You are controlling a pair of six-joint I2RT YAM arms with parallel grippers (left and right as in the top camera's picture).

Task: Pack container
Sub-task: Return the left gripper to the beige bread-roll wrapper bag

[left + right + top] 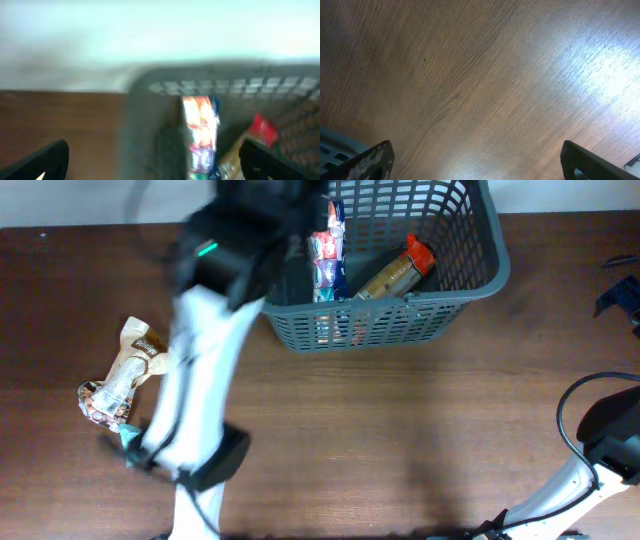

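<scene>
The dark grey slotted basket point(400, 315) stands at the back middle of the table. Inside it a colourful packet point(327, 255) stands on edge beside a brown bottle with a red cap point(395, 272). My left arm reaches over the basket's left end. In the blurred left wrist view my left gripper point(160, 165) is open and empty above the basket's left wall point(145, 125), with the packet point(200, 135) and the red cap point(262, 130) below. My right gripper point(480, 162) is open and empty over bare wood.
Two crumpled snack bags point(125, 375) lie on the wooden table at the left, with a small teal item point(130, 435) near them. A black cable point(570, 415) loops at the right. A dark object point(620, 295) sits at the right edge.
</scene>
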